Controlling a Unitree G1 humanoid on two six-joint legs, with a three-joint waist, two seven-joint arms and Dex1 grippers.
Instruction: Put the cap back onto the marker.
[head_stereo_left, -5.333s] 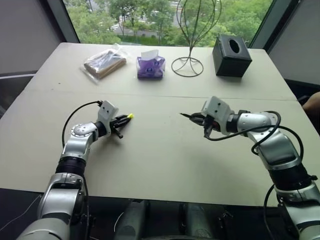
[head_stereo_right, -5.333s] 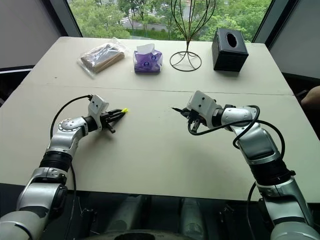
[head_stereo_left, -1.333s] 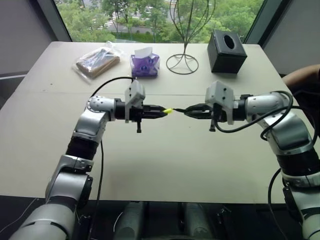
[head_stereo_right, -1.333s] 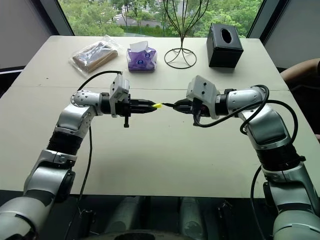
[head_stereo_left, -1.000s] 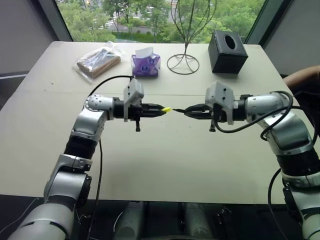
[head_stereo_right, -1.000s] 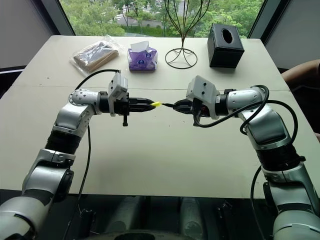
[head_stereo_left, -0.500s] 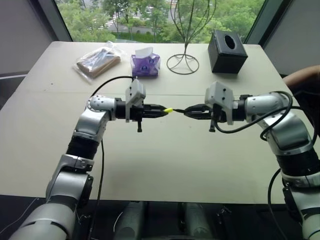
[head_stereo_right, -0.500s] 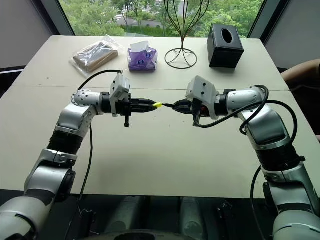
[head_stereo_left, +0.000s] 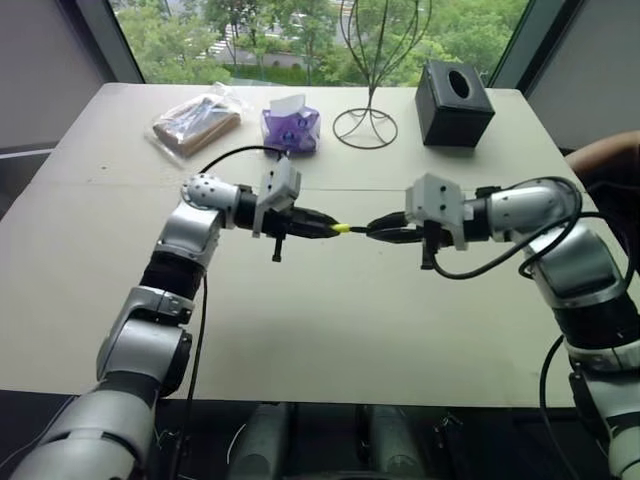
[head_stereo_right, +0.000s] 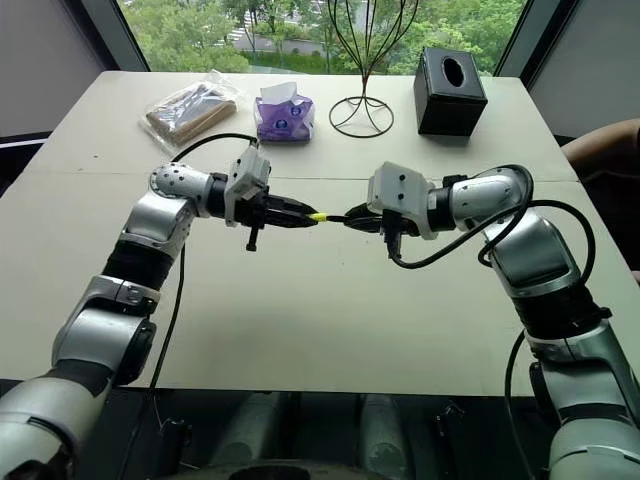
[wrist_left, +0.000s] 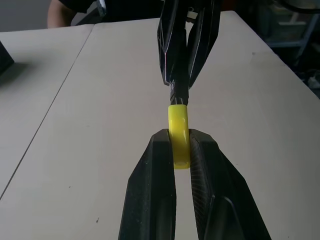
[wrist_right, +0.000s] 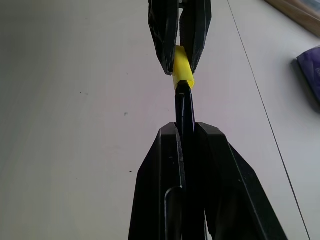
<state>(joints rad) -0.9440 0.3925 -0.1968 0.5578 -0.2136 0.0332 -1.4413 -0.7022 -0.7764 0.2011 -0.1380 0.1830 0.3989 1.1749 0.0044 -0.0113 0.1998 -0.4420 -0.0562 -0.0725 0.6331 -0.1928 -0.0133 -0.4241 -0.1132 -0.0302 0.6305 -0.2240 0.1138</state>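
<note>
Left wrist view puts it plainest: the left gripper (wrist_left: 181, 150) is clamped on the cap (wrist_left: 179, 135), a short yellow cylinder pinched between the two black fingertips, and the marker (wrist_left: 179, 87) meets the cap's open end head-on. From the right wrist view, the right gripper (wrist_right: 187, 132) is clenched around the marker's black barrel, whose front end is at or just inside the cap's mouth; how deep it sits I cannot tell.

Both pieces hang in the air above the table (head_stereo_left: 330, 330), between the two arms, roughly over the middle of the near half.

My worry is alignment. If the two pieces are even slightly off one line, a push could jam the marker against the cap's rim and twist the cap out of that thin pinch, or slide the marker back through its grip. Either piece could then drop and roll on the table.

Room is generous. The table below is bare, and the tissue pack (head_stereo_left: 291, 128), wire stand (head_stereo_left: 372, 120), black box (head_stereo_left: 454, 90) and wrapped packet (head_stereo_left: 195, 123) sit well apart along the far edge. A person's arm (head_stereo_left: 605, 160) shows past the right edge.
</note>
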